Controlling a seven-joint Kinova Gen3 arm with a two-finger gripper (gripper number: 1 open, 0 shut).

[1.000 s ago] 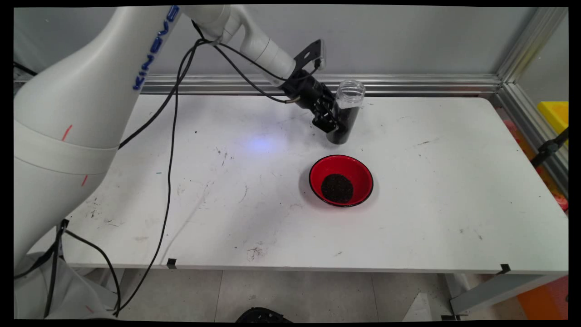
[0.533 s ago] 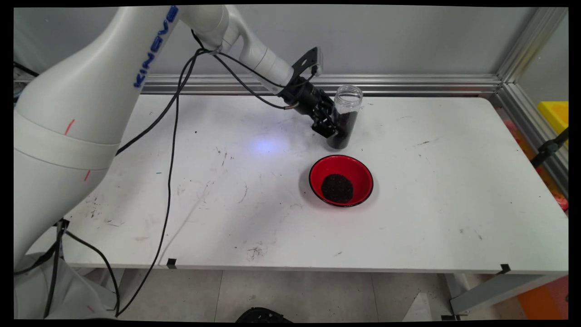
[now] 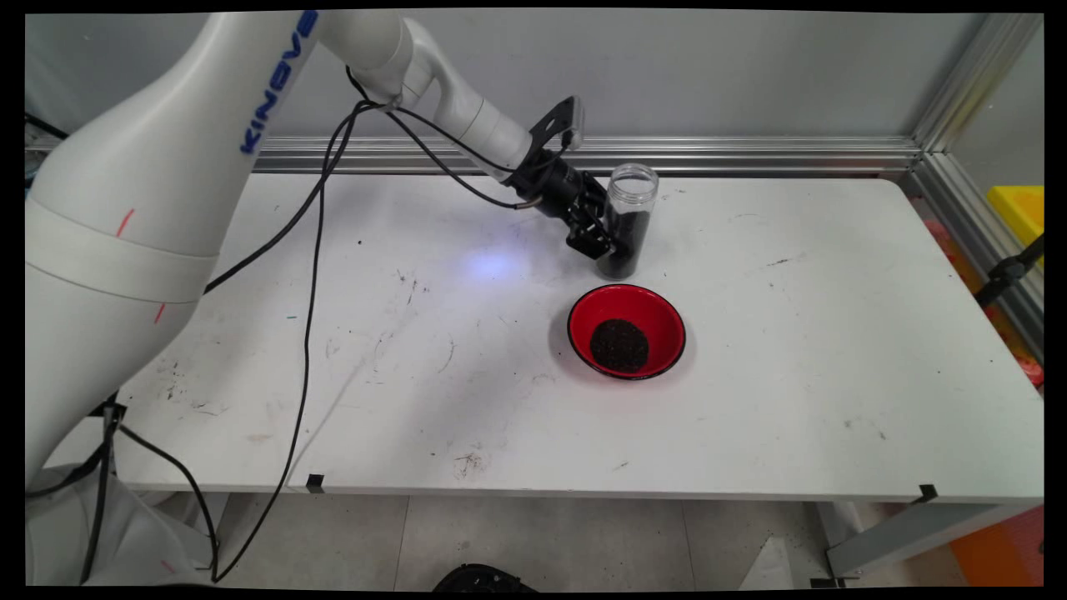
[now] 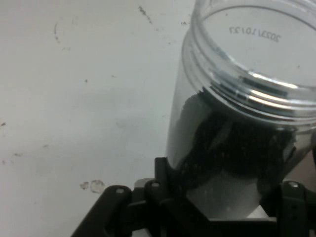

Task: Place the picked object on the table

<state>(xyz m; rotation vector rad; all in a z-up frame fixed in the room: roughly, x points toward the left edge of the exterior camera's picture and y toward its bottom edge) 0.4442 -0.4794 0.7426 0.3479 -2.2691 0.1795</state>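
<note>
A clear plastic jar (image 3: pixel 626 218) without a lid, partly filled with dark grains, stands upright at the table's far middle. My gripper (image 3: pixel 606 242) is shut on the jar's lower half from the left. In the hand view the jar (image 4: pixel 237 113) fills the right side, its open threaded mouth at the top and the dark grains low down between the fingers (image 4: pixel 165 173). Just in front of the jar sits a red bowl (image 3: pixel 658 321) with a black rim and a heap of dark grains (image 3: pixel 619 345) in it.
The white table (image 3: pixel 834 350) is scuffed and speckled with stray grains. An aluminium rail (image 3: pixel 750 154) runs along its far edge and right side. Black cables (image 3: pixel 313 275) hang from the arm down over the table's left part.
The gripper with the jar has come down and slightly left, towards the table. The jar now stands closer to upright and lower. The bowl has not moved.
</note>
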